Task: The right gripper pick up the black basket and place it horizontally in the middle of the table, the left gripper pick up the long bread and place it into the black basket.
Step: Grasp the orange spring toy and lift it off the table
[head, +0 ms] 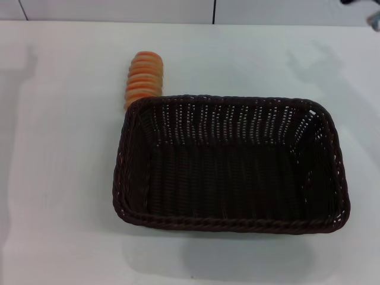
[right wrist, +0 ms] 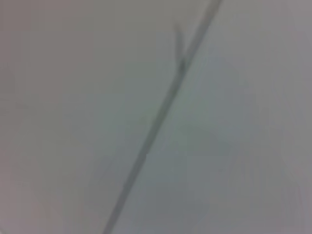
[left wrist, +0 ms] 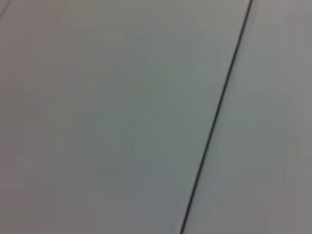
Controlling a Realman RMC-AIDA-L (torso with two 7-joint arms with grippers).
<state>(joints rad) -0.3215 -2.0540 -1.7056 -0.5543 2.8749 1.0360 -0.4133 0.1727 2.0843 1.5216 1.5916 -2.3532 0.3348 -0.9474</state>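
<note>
In the head view, the black basket [head: 230, 163] lies lengthwise across the middle of the white table [head: 59, 178], and nothing is inside it. The long bread [head: 143, 78], orange-tan with pale ridges, lies just behind the basket's far left corner, its near end against or hidden by the rim. Neither gripper appears in the head view. Both wrist views show only a plain pale surface crossed by a thin dark seam [left wrist: 218, 112], with no fingers and no task object.
The table's far edge meets a pale wall with dark vertical seams [head: 214, 10]. A small dark object [head: 373, 19] shows at the far right corner. Bare tabletop lies to the left, right and front of the basket.
</note>
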